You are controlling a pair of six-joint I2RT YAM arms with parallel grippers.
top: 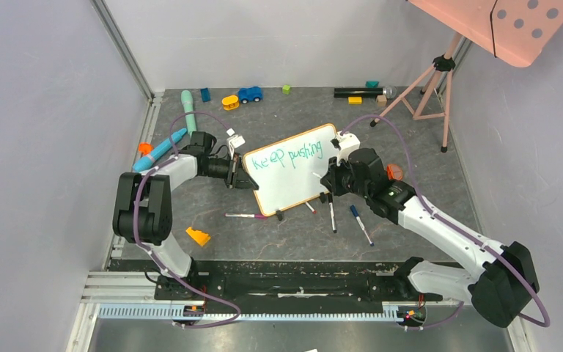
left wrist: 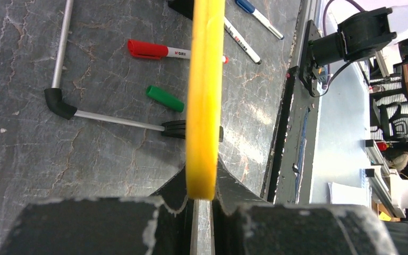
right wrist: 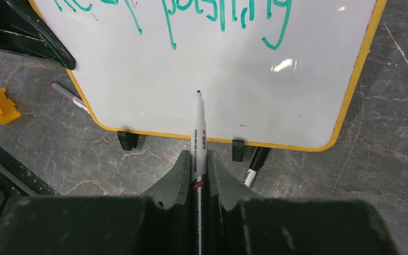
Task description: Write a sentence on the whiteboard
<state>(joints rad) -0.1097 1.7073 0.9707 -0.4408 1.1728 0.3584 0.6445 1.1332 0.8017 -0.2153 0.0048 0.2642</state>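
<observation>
Right gripper (right wrist: 198,159): jaws shut on the barrel of a marker (right wrist: 198,125), gripped about mid-length with the tip pointing forward. The tip is over the bare lower half of the whiteboard (right wrist: 218,74); I cannot tell whether it touches.

Left gripper (left wrist: 202,183): nearly closed, pinching the board's yellow-orange frame on its left edge.

Whiteboard sits mid-table between the two arms, turned at an angle. The sentence (top: 289,154) reads only "keep pushing" in green, so the second line is not yet written.

Handling, as a judgement:
- Board looks thin, stiff and light with a slick face, so pen pressure would likely slide or tip it.
- The frame edge is the sensible hold, clear of the writing area.
- Marker is slim, smooth and rigid, and could twist in the jaws if pressed hard.

Views:
- Left wrist shows the board edge-on and the clamp, plus a loose green cap (left wrist: 164,99) and a red-capped marker (left wrist: 149,49) on the table (left wrist: 32,138). No writing is visible there.
- Right wrist best shows the tip position and the two clip feet (right wrist: 127,139).
- Top view alone gives the board's angle and both arms.
</observation>
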